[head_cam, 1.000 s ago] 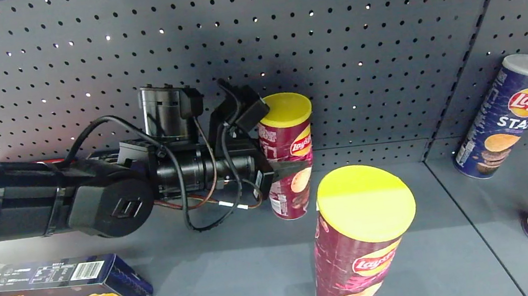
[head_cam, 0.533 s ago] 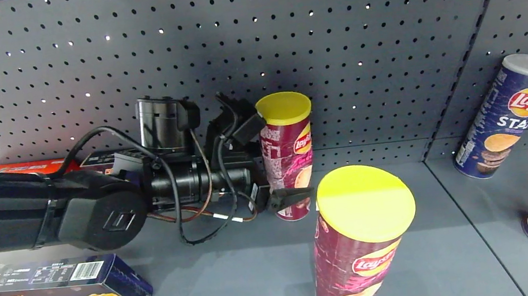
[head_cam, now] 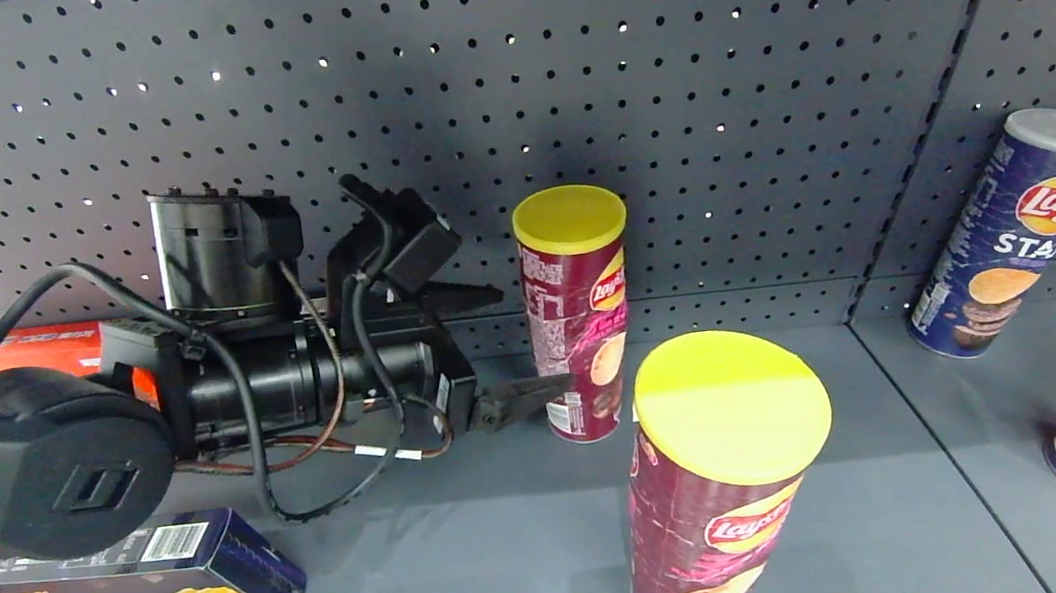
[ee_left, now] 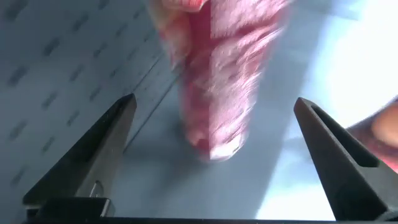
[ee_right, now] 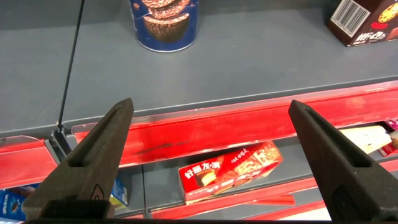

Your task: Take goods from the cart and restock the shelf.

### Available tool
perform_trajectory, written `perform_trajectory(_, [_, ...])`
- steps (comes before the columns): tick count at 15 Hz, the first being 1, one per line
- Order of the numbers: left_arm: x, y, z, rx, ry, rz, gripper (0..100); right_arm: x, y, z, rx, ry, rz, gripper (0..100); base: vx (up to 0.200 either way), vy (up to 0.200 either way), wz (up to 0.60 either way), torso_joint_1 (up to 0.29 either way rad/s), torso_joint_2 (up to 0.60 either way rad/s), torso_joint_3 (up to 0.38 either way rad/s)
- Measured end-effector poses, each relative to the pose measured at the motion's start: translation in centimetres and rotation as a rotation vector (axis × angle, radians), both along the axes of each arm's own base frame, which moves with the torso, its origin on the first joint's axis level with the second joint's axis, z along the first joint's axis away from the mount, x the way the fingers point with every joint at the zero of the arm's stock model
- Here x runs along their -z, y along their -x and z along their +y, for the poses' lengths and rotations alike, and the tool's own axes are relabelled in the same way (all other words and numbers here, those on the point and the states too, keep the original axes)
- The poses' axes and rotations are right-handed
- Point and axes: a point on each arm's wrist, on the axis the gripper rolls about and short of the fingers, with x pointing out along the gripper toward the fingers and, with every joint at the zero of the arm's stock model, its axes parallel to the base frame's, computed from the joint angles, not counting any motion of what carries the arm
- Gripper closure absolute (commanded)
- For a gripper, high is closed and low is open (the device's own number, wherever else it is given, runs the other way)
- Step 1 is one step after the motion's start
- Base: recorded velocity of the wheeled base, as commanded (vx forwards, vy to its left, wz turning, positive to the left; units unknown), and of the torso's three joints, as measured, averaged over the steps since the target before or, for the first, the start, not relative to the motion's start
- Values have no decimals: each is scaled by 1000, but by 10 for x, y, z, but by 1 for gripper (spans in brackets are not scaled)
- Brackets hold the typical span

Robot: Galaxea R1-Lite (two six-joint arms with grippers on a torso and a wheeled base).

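Jaws of left gripper wide apart; upright maroon can just beside

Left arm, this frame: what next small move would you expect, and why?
Probably draw the left tool straight back, away from the rear red can. The tool is open, the can stands upright on the shelf against the pegboard, and one fingertip overlaps the can's side in the head view, so a sideways swing might tip it.
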Motion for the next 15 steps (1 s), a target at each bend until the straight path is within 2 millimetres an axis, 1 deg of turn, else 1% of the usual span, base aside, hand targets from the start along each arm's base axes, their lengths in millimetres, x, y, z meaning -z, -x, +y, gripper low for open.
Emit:
perform_trajectory(3, [5,8,4,-55,-30,6,0,0,0,0,0,1,-1,0,0,0,0,0,0,0])
perform_trajectory(6, [4,12,0,-117,-51,-11,0,0,0,0,0,0,0,0,0,0,0,0,0,0])
perform_trajectory(12, [0,6,-1,-257,-80,-42,0,0,0,0,0,0,0,0,0,0,0,0,0,0])
perform_trajectory(15, [-4,3,-2,-272,-77,-52,0,0,0,0,0,0,0,0,0,0,0,0,0,0])
